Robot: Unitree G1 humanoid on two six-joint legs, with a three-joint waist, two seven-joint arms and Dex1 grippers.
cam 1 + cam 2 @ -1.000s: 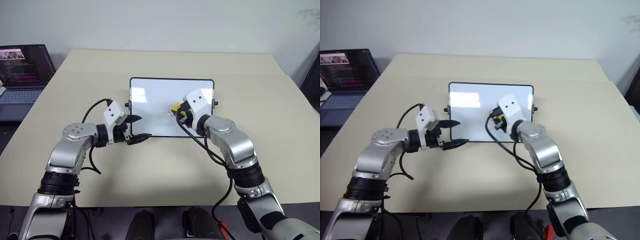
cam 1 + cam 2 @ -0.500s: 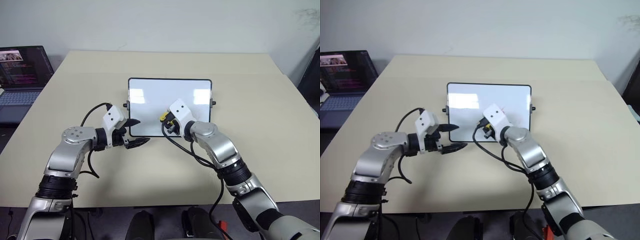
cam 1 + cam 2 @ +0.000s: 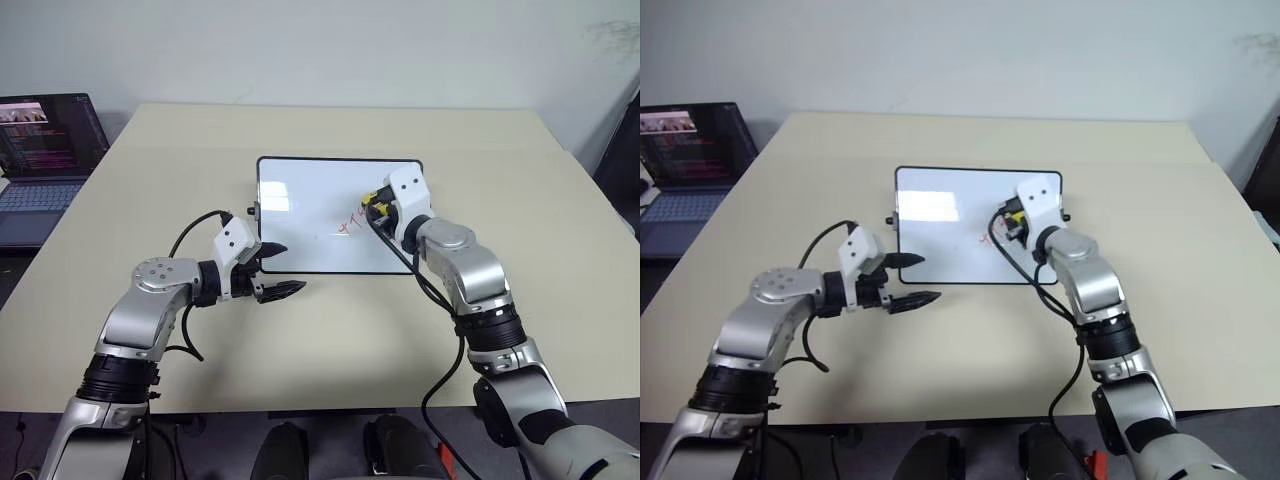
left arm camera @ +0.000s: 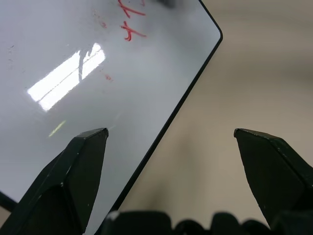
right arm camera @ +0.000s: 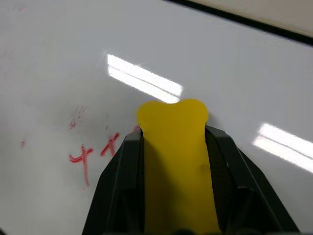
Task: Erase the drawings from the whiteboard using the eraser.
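Whiteboard [image 3: 310, 215]: rectangular, glossy white, thin black frame with rounded corners, small black knob on each short side. Lies flat on the worktop [image 3: 300, 340], long edges running left to right. Ceiling lights reflect off its surface.

Drawings [image 3: 351, 224]: thin red marker strokes, right of the board's centre; faint red smudges and specks beside them in the right wrist view.

Eraser [image 5: 175, 161]: small yellow block, pinched between two black fingers [image 5: 117, 186], its front end rounded and notched, over the board just beside the red strokes. Contact with the board cannot be judged.
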